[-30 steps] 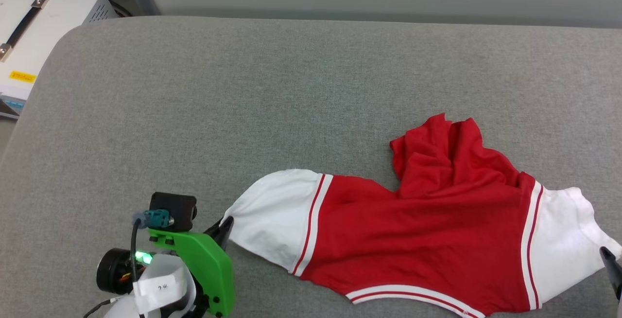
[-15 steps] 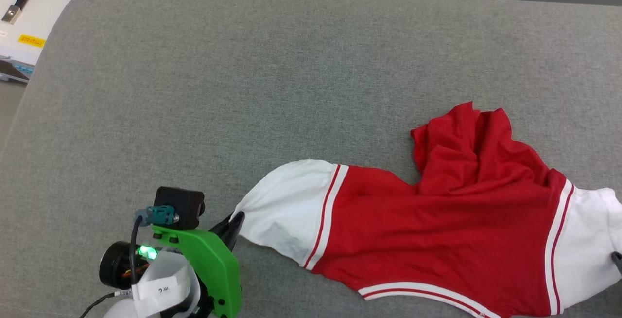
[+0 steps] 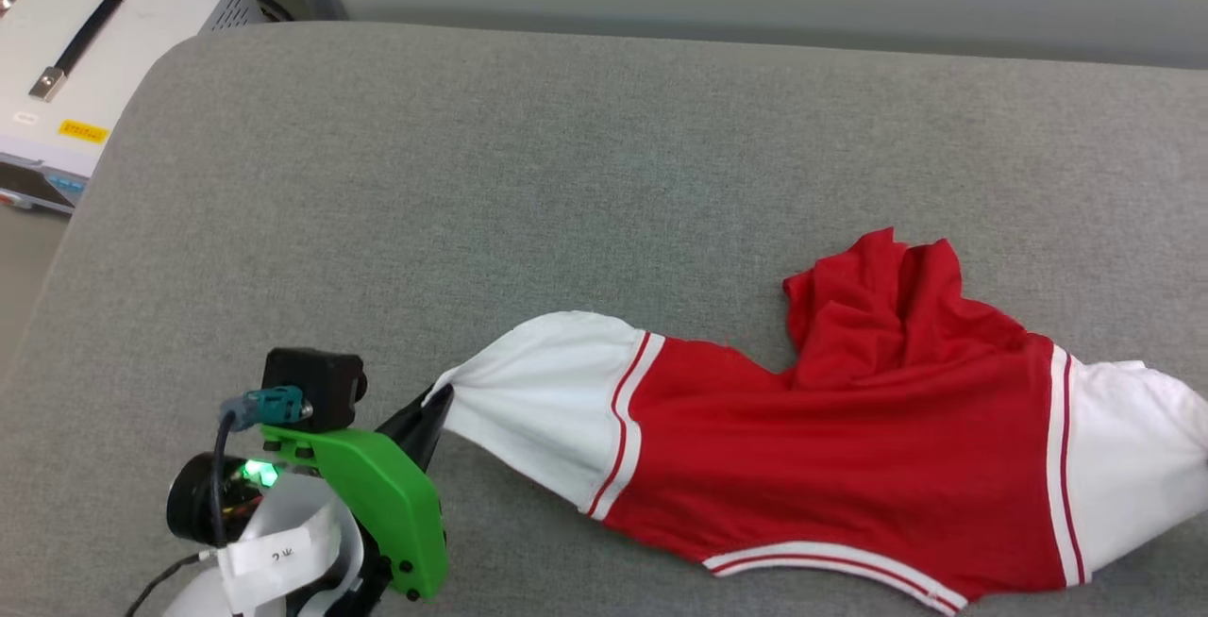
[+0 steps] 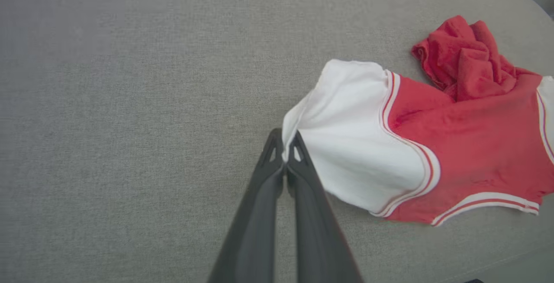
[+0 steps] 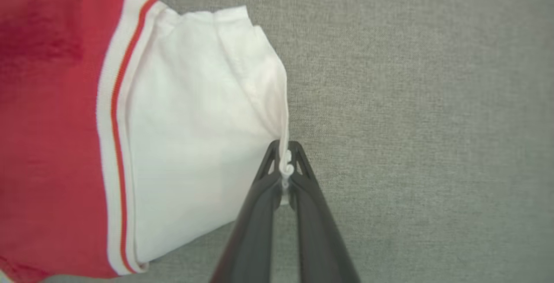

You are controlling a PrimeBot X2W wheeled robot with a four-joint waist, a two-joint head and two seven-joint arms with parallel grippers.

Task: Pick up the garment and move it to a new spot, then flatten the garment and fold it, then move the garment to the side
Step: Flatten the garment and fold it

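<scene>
- The garment [image 3: 830, 466] lies on the grey worktop [image 3: 472, 174], toward its near right part in the head view, drawn out sideways between the two hands.
- The left hand [image 4: 284, 144] is closed, its fingertips pinching the very tip of one white sleeve [image 4: 346, 136].
- The right hand [image 5: 285, 162] is closed too, with a small curl of the other sleeve [image 5: 194, 136] caught at its edge between the tips.
- The red body is creased, and a bunch [image 3: 887, 306] of it is heaped on the far side. No chest print shows.
- It looks like thin knit: light, soft and limp, with no shape of its own. Lifted, it would likely sag in the middle and hang in folds.
- Cloth on a cloth-covered worktop probably grips, so dragging may rumple it; lifting clear seems the safer way to move it.
- It is not fragile, but knit stretches, so a hard pull between the hands could distort the sleeves.
- Both holds are shallow edge pinches and might slip under load. A deeper bite near the striped trim [image 3: 626, 414] or at the shoulders should hold better.
- For flattening, the shoulders and the hem corners are probably the places to hold; the hem is buried in the bunch.
</scene>
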